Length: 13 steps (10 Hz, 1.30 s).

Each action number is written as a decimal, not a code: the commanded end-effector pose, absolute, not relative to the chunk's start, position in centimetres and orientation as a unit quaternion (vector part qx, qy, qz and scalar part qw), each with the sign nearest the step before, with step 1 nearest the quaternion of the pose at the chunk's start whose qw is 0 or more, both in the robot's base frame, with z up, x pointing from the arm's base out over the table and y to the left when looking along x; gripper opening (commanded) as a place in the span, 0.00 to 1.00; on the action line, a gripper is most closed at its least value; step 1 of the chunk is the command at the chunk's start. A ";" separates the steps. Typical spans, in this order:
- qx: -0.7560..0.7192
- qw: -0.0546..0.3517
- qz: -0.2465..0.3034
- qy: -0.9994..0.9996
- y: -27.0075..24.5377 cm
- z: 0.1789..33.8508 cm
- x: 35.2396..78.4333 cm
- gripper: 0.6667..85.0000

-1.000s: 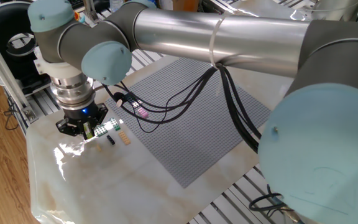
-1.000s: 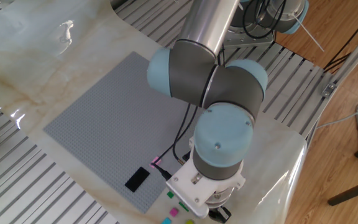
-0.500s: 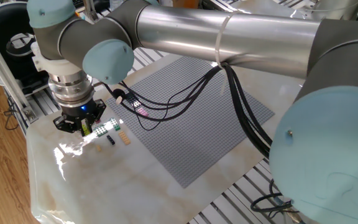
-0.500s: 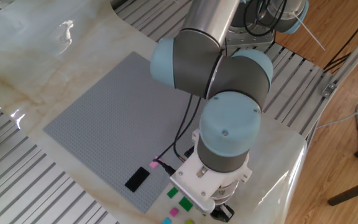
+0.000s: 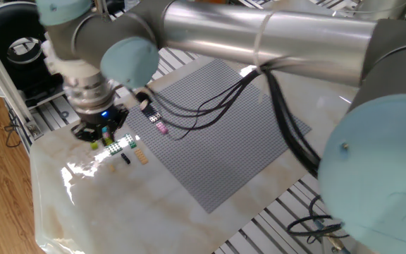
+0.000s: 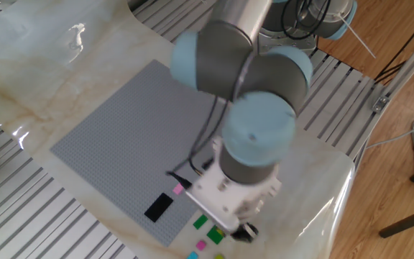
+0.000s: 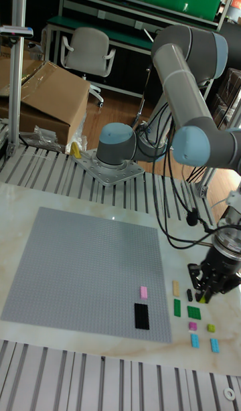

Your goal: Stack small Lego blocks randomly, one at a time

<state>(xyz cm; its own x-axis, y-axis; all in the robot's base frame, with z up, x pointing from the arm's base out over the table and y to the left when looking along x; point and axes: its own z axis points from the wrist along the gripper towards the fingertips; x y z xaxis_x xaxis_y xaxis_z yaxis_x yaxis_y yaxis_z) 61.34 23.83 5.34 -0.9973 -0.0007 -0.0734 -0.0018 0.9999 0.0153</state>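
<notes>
My gripper [image 5: 103, 135] hangs just above the marble top, left of the grey baseplate [image 5: 217, 134], and is shut on a small yellow-green Lego block [image 5: 108, 141]. In the tall fixed view the gripper [image 7: 209, 287] sits above the loose blocks: a tan one [image 7: 176, 288], two green ones [image 7: 177, 308], a pink one [image 7: 193, 326], a yellow-green one [image 7: 211, 328] and two cyan ones [image 7: 195, 341]. A pink block [image 7: 143, 292] and a black block [image 7: 141, 315] sit on the baseplate. In the other fixed view the wrist hides the fingers.
Black cables [image 5: 189, 113] sag from the arm over the baseplate. A small black block [image 5: 125, 159] and a tan one [image 5: 142, 156] lie beside the gripper. Slotted aluminium rails [image 6: 56, 216] border the marble top; its left edge is close by.
The gripper has lifted a little and shifted right, toward the baseplate, and the yellow-green block has moved with it. The loose blocks on the table have stayed put.
</notes>
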 end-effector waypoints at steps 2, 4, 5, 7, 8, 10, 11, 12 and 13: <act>0.016 0.036 0.007 0.999 20.3 6.5 60.9 0.01; 0.027 0.043 -0.011 0.999 19.2 6.1 61.8 0.01; -0.009 0.037 -0.010 0.999 16.7 6.3 61.7 0.01; -0.030 0.030 0.019 0.999 15.3 6.8 61.0 0.01; -0.016 0.030 0.010 0.999 14.8 6.8 61.1 0.01; 0.025 0.030 -0.013 0.999 13.5 6.8 61.1 0.01; 0.033 0.032 -0.024 0.999 13.7 6.5 61.2 0.01; 0.018 0.037 -0.016 0.999 13.2 6.2 61.2 0.01; -0.006 0.043 -0.006 0.999 12.2 5.8 61.1 0.01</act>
